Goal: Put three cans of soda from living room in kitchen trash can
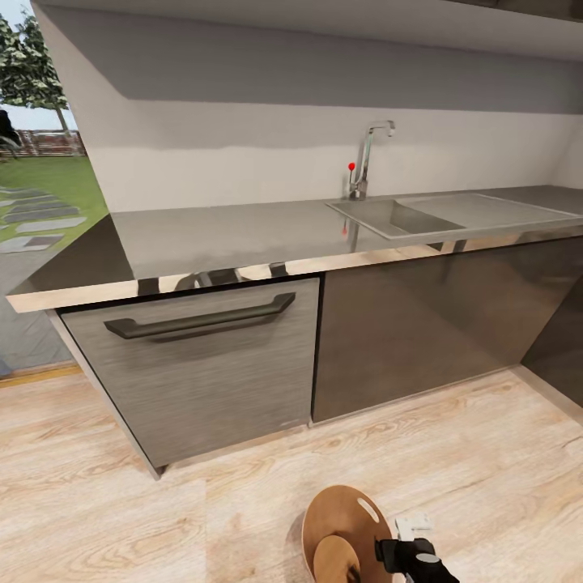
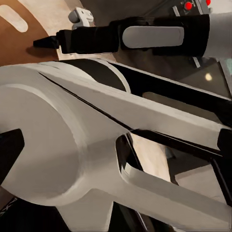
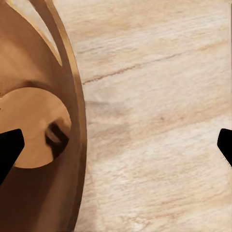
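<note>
Kitchen. Bin (image 1: pixel 344 530) stands on the wood floor (image 1: pixel 162 502) in front of the grey cabinets (image 1: pixel 202 364), at the low edge of the head view, just beside the right gripper (image 1: pixel 405 553).

Right wrist view: bin rim (image 3: pixel 77 121) crosses the frame, coppery inside and round bottom disc (image 3: pixel 34 128) visible. Right fingertips (image 3: pixel 9 150) sit far apart at opposite edges of that view, nothing between them. One tip is over the bin, the other over bare floor, so the gripper straddles the rim, not centred on the mouth.

Left gripper: the left wrist view is mostly robot body and the right arm (image 2: pixel 135 38); I cannot tell whether its fingers are apart or together.

Cans: none seen in these frames. A small dark mark sits on the bin bottom (image 3: pixel 58 137); possibly a shadow, too unclear to call.

Bin orientation: upright, long axis vertical, mouth up, handle cut-out (image 1: pixel 368 510) near the rim on the side towards the cabinets.

Judgement: this looks like the drop-off stage, or just after a release. For a clean drop, centre the gripper over the mouth, well inside the rim, before opening. Keep clear of the rim; a knock could tip the bin.
</note>
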Motion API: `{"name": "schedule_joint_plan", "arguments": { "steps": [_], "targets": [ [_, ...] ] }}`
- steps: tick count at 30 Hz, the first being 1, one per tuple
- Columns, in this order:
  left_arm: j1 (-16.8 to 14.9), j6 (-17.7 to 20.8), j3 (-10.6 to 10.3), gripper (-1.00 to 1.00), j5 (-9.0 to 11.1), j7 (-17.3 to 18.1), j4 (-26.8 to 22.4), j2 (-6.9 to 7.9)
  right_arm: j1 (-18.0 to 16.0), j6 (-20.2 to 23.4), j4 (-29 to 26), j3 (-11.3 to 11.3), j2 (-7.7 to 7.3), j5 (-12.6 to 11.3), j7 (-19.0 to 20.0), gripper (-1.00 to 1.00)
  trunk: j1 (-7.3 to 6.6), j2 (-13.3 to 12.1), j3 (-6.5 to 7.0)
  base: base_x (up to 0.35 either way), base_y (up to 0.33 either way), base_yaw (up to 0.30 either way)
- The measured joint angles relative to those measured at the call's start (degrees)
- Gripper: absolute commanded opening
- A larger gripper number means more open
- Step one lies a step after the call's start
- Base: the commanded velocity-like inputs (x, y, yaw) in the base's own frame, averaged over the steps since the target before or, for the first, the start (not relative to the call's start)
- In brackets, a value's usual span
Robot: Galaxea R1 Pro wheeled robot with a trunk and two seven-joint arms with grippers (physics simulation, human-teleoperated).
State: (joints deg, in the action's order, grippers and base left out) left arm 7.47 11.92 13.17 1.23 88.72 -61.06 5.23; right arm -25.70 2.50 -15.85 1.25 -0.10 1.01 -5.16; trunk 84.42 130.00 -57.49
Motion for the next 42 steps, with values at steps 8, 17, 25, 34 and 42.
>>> {"name": "schedule_joint_plan", "arguments": {
  "steps": [8,17,25,34,42],
  "targets": [
    [0.20,8.92,-0.07,1.00,0.04,0.02,-9.53,0.00,0.04,0.20,-1.70,0.38,0.01,-0.04,-0.08,1.00,0.00,0.00,0.00,0.000,0.000,0.000],
    [0.23,9.03,-0.15,1.00,0.08,0.08,-9.52,0.03,-0.03,0.19,-1.70,0.41,0.16,0.02,-0.11,1.00,0.00,0.00,0.00,0.000,0.000,0.000],
    [0.25,9.08,-0.03,1.00,0.08,0.15,-9.51,0.10,-0.05,0.22,-1.46,0.42,0.81,0.04,-0.18,1.00,0.00,0.00,0.00,0.000,0.000,0.000],
    [0.26,9.09,0.01,1.00,0.08,0.14,-9.51,0.25,-0.05,0.15,-1.39,0.42,1.04,0.05,-0.14,1.00,0.00,0.00,0.00,0.000,0.000,0.000],
    [0.25,9.09,0.01,1.00,0.08,0.15,-9.51,0.30,-0.05,0.13,-1.38,0.42,1.07,0.05,-0.12,1.00,0.00,0.00,0.00,0.000,0.000,0.000]
  ]
}}
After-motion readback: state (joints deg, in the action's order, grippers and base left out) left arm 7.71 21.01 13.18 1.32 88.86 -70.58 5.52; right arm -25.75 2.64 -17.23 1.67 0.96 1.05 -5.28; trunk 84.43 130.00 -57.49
